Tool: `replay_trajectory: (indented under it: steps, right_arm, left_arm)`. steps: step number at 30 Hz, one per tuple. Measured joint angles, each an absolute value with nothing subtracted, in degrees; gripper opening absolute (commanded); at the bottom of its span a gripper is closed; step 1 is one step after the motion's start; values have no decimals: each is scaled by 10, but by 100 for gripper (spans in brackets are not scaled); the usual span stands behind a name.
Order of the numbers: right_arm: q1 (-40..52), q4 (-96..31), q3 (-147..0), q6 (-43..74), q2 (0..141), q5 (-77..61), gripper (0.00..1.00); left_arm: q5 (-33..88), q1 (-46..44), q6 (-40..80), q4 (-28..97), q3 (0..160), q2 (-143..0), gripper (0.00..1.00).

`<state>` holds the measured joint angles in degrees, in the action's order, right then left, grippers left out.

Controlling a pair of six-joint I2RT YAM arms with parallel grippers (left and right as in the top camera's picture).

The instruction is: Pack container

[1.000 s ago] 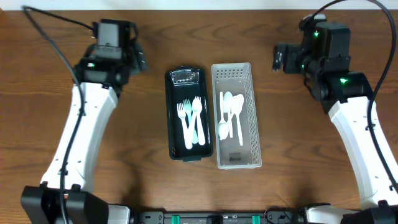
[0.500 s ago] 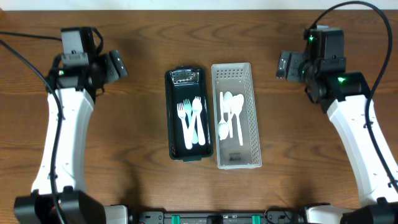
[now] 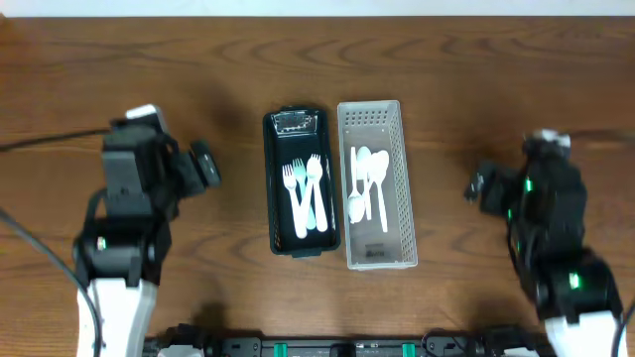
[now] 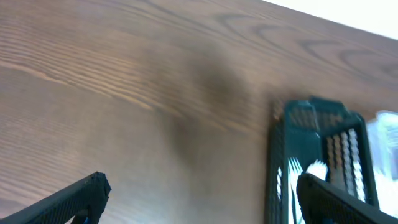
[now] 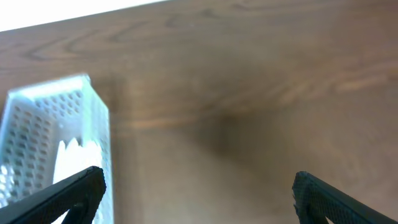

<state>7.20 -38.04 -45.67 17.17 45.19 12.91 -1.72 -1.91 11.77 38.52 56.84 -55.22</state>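
Glossy black plastic tray (image 3: 270, 198) and pale perforated basket (image 3: 406, 198), side by side at frame centre on grained wood table (image 3: 476, 59).
Long axes top to bottom; white forks (image 3: 308, 193) in the tray, tines toward the top; white spoons (image 3: 367, 183) in the basket. Left gripper (image 3: 201, 167) mid-left and right gripper (image 3: 477, 185) mid-right, both spread wide, empty, pointing forward.

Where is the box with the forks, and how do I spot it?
Look at the middle of the wooden table, where two long boxes sit side by side. The fork box is the left one seen from above. It is black and holds pale forks, while its neighbour is white, full of little holes, and holds spoons.
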Motion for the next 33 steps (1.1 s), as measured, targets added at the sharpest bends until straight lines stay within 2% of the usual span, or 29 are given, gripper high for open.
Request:
replay_trajectory:
  steps: [7, 14, 33]
  right_arm:
    - [72, -436, -371, 184, 266, 140, 99]
    - [72, -455, -360, 189, 228, 140, 99]
    - [72, -461, -358, 189, 228, 140, 100]
  left_arm:
    - [-22, -51, 131, 415, 493, -377, 98]
    - [-58, -53, 138, 435, 473, -237, 98]
    - [-75, -53, 139, 450, 465, -224, 98]
